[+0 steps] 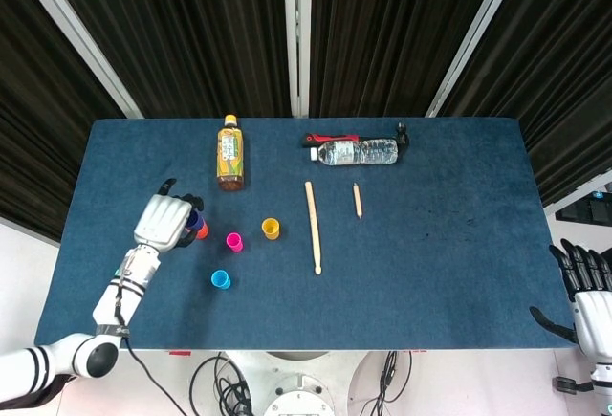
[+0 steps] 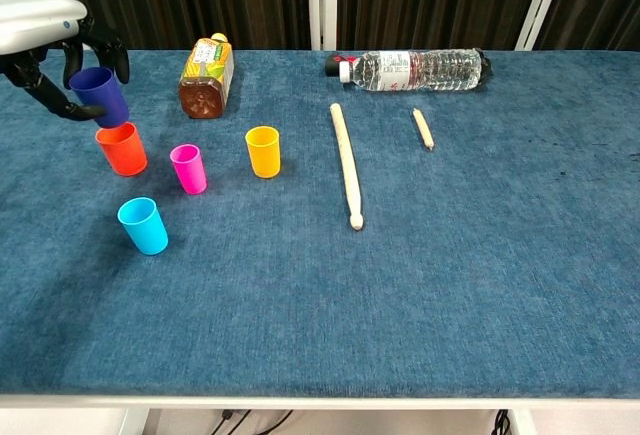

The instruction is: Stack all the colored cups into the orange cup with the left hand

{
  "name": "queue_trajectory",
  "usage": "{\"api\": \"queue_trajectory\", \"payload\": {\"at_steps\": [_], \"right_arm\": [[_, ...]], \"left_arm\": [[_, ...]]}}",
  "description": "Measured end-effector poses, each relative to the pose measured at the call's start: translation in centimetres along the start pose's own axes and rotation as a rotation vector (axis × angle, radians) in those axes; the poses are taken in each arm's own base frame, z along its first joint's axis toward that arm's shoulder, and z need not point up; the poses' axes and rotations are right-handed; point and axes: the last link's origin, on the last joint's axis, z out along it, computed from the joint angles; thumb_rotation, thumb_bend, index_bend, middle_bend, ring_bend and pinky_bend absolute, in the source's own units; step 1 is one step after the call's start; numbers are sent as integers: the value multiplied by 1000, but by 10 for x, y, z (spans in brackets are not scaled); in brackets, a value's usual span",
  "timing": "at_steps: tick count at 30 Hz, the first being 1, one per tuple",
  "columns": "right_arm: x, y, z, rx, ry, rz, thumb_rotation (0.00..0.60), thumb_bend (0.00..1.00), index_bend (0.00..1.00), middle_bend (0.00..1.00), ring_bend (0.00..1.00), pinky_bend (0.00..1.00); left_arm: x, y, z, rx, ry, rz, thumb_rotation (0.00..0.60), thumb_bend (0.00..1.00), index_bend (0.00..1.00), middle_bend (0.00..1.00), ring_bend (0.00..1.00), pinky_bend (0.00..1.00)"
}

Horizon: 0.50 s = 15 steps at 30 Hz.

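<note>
My left hand (image 2: 45, 35) (image 1: 163, 219) grips a dark blue cup (image 2: 99, 96), holding it just above the rim of the orange cup (image 2: 122, 149) (image 1: 202, 232) at the table's left. A pink cup (image 2: 188, 168) (image 1: 233, 241), a yellow cup (image 2: 263, 150) (image 1: 271, 229) and a light blue cup (image 2: 143, 225) (image 1: 221, 279) stand upright nearby on the blue cloth. In the head view the hand hides most of the dark blue cup. My right hand (image 1: 585, 287) hangs off the table's right side, holding nothing, fingers apart.
A tea bottle (image 2: 205, 75) lies behind the cups. A clear water bottle (image 2: 415, 69) lies at the back with a red-and-black tool (image 1: 330, 138) behind it. A long wooden stick (image 2: 346, 163) and a short one (image 2: 423, 127) lie mid-table.
</note>
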Motion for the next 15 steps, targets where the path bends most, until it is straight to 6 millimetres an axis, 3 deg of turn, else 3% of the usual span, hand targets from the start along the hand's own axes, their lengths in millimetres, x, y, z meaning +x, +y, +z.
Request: {"api": "queue_trajectory", "payload": {"at_steps": [15], "right_arm": [[-2,1,1,-15,-12,-17,600,98,0,0,0,0]], "left_arm": [[-14,-4,9,13,-18,-26,600,312,361,394,485,118]]}}
